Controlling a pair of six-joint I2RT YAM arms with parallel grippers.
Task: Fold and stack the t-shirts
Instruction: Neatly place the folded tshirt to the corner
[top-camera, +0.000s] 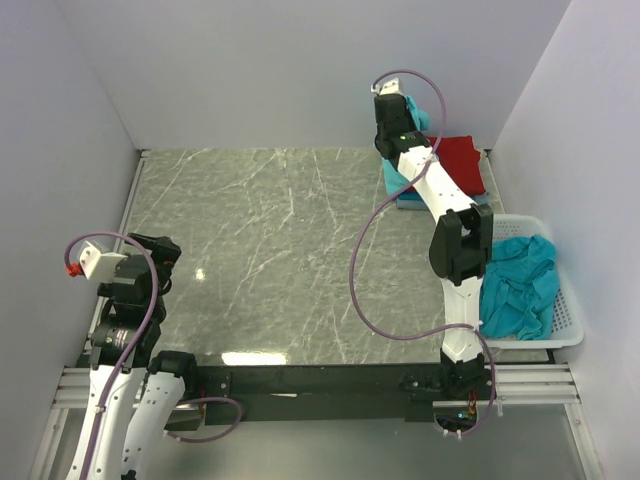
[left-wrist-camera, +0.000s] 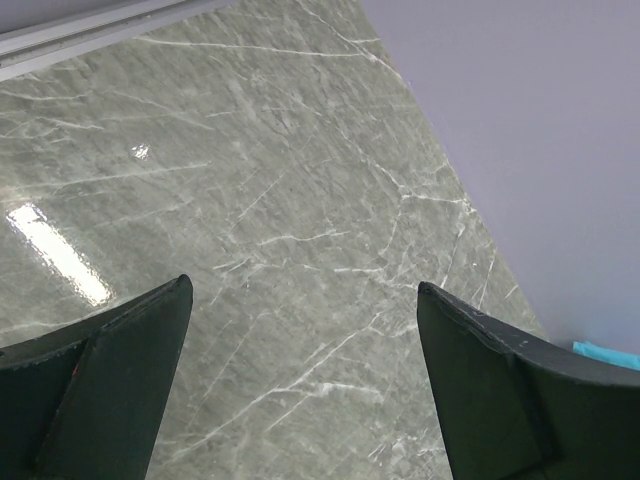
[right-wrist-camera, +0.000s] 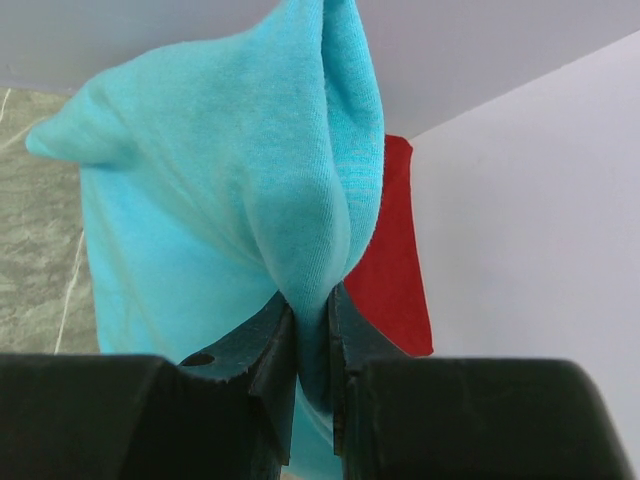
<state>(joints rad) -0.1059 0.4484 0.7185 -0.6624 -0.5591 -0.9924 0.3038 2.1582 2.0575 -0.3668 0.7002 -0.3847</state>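
Currently, R gripper (right-wrist-camera: 310, 312): jaws closed on a fold of a turquoise t-shirt (right-wrist-camera: 230, 200), with the fabric pinched between both fingers. The cloth rises from the pinch and bunches to a peak at the top of the R wrist view. Its remainder hangs to the L of the fingers.

Just behind the held cloth lies a red t-shirt (right-wrist-camera: 397, 250). In the top view it lies flat in the far R corner of the table (top-camera: 280, 250), touching the turquoise fabric below the R wrist. A blue layer (top-camera: 415, 203) shows at the stack's near edge. Whether it is a separate shirt: cannot tell.

Nearer on the R side, against the wall, stands a white lattice basket (top-camera: 565, 335). It holds crumpled turquoise t-shirts (top-camera: 520, 285), approx. filling it, unfolded.

L gripper (left-wrist-camera: 305, 290): jaws spread wide, nothing between them. It hovers above bare marble-pattern tabletop at the near L, well apart from all shirts.
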